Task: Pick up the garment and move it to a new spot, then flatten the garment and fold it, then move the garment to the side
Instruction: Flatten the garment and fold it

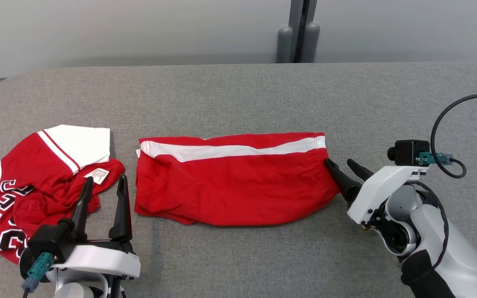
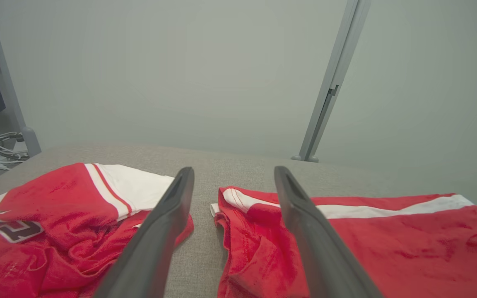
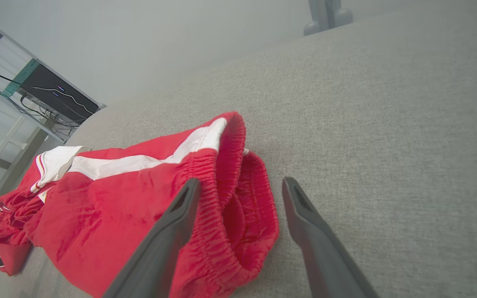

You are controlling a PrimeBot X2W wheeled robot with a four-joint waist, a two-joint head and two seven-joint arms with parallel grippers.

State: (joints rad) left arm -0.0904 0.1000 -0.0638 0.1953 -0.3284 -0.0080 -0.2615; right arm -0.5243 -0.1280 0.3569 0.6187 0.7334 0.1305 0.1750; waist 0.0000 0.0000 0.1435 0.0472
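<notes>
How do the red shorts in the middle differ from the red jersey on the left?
The shorts lie folded fairly flat; the jersey lies crumpled in a heap. The shorts bear one broad white stripe and no lettering; the jersey bears black-and-white letters and a white panel edged with thin red stripes. A label shows on the jersey, none on the shorts. Both are red and white, on the grey table.

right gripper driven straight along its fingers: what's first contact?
Likely the waistband of the red shorts: the open right gripper has one finger over the elastic, the other over bare table. Height above the cloth is unclear.
</notes>
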